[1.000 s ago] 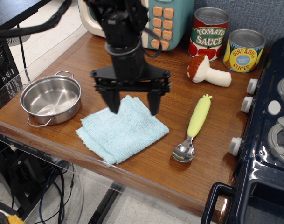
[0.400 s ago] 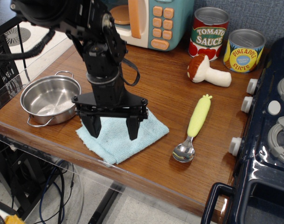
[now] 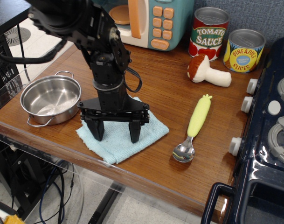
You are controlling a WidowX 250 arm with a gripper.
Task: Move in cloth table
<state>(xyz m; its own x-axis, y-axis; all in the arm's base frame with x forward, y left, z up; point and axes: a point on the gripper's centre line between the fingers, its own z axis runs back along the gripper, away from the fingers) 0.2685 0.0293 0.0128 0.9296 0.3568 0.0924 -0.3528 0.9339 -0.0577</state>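
Observation:
The light blue folded cloth (image 3: 121, 140) lies on the brown wood-grain table (image 3: 160, 93) near its front edge, right of the steel pot (image 3: 51, 99). My black gripper (image 3: 116, 136) points straight down over the cloth. It is open, with both fingertips (image 3: 135, 136) down on or just above the cloth, one near its left part and one near its middle. The arm hides the far part of the cloth.
A yellow-handled spoon (image 3: 194, 126) lies right of the cloth. A toy mushroom (image 3: 208, 71), a tomato sauce can (image 3: 208, 32) and a pineapple can (image 3: 243, 50) stand at the back. A toy microwave (image 3: 151, 21) is behind the arm. The dark blue toy stove (image 3: 267, 140) fills the right.
The gripper has moved toward the front left and lowered from above the cloth's far part down onto it. It stays open. The cloth has not visibly shifted.

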